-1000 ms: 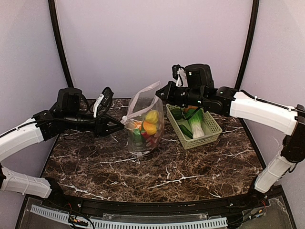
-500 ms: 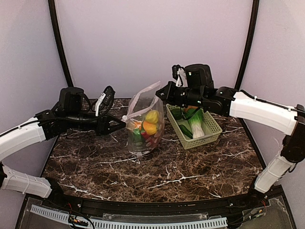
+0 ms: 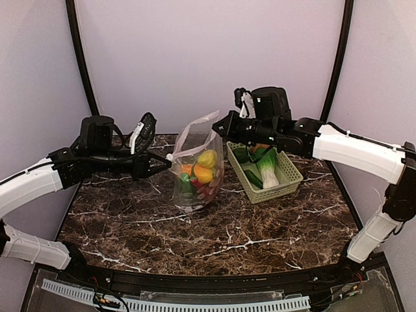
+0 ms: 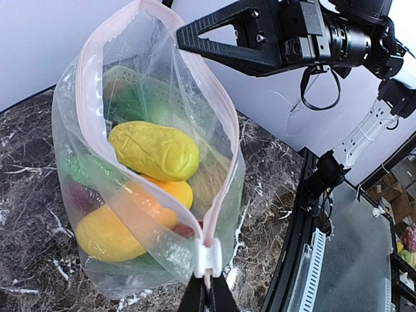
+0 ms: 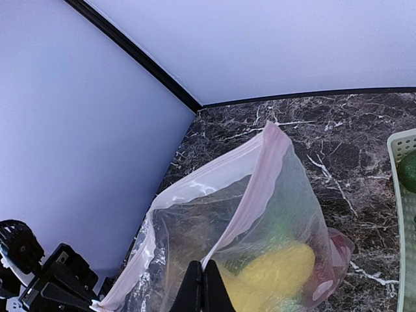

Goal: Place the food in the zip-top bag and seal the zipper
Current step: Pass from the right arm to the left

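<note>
— Jaws first: what are they gripping?
— Left gripper (image 4: pixel 208 289) is pinching fully shut on the white slider (image 4: pixel 208 257) at one end of the zipper (image 4: pixel 83 84); right gripper (image 5: pixel 203 281) is clamping closed on the pink strip farther along.
— What is changing?
— Left gripper is lifting its end slightly compared with a second ago; the right is staying put. The zip-top bag (image 3: pixel 195 175) is sagging between them over the middle of the table, mouth gaping, yellow corn (image 4: pixel 153 151) on top.
— Meaning?
— Probably tensioning the strip for sealing, though bok choy (image 3: pixel 268 170) is still lying in the green basket (image 3: pixel 289 177) toward the far right corner.
</note>
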